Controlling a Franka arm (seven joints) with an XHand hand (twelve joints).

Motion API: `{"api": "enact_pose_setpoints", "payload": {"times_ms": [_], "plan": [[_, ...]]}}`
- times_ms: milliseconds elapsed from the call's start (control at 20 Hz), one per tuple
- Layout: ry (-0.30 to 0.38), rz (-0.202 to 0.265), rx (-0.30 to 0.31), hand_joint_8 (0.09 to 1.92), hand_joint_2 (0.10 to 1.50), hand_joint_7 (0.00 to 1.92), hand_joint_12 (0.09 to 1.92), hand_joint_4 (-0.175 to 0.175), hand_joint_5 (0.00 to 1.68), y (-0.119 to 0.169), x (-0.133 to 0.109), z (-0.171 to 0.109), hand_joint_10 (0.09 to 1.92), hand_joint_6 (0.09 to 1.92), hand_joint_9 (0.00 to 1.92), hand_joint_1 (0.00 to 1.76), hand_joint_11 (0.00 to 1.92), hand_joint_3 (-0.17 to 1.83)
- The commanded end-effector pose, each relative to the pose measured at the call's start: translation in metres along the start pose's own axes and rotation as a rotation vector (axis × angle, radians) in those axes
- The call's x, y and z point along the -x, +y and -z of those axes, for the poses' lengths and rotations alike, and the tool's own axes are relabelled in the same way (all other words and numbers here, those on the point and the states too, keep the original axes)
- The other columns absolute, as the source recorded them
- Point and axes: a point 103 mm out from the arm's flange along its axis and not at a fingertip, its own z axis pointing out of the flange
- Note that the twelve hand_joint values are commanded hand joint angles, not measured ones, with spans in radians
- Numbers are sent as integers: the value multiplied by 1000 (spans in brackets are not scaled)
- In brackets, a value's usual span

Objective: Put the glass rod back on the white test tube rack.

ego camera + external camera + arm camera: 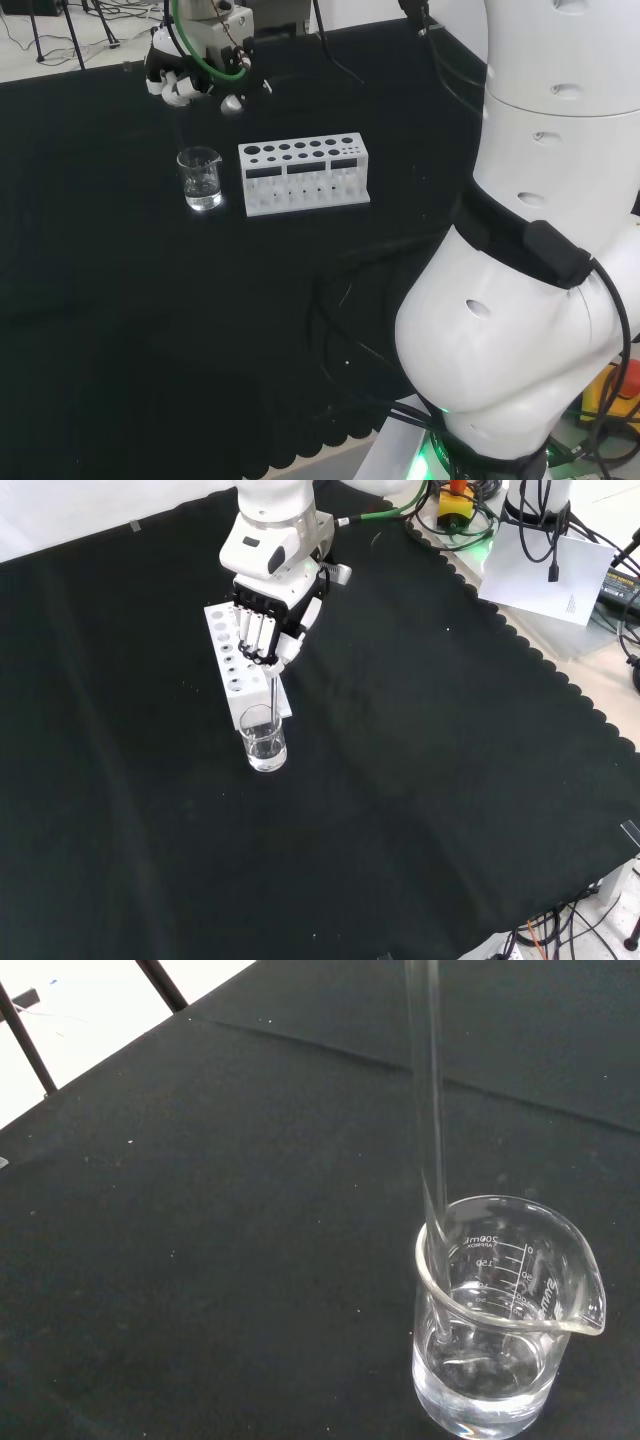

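- I see the robot hand (268, 615) above the white rack (226, 652), its fingers (256, 632) curled round the top of the glass rod (428, 1110).
- The rod's lower end stands inside the beaker (500, 1320), which holds clear liquid, just beside the rack on the surface (400, 780).

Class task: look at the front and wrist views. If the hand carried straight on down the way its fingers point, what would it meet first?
Most likely the beaker: the hand points down, shut on the glass rod, whose lower end already stands inside it. The white rack sits beside this line, though depth is uncertain.
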Motion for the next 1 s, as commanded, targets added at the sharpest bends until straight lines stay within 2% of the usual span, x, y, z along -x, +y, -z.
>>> {"api": "enact_pose_setpoints", "payload": {"times_ms": [50, 400, 650, 1000], "plan": [[2, -13, -1, 1257, 1133, 844, 662, -175, 878, -2, 6, -1, 1277, 761, 1025, 1385, 1569, 0], [-2, -29, 28, 1256, 1133, 845, 662, -175, 879, -4, 11, 16, 1277, 759, 1025, 1385, 1568, 0], [-4, -33, 78, 1255, 1133, 845, 663, -175, 879, -13, 10, 51, 1277, 758, 1025, 1385, 1568, 0], [-14, -93, 126, 1255, 1132, 845, 663, -175, 880, -41, 26, 91, 1277, 757, 1025, 1385, 1567, 0]]}}
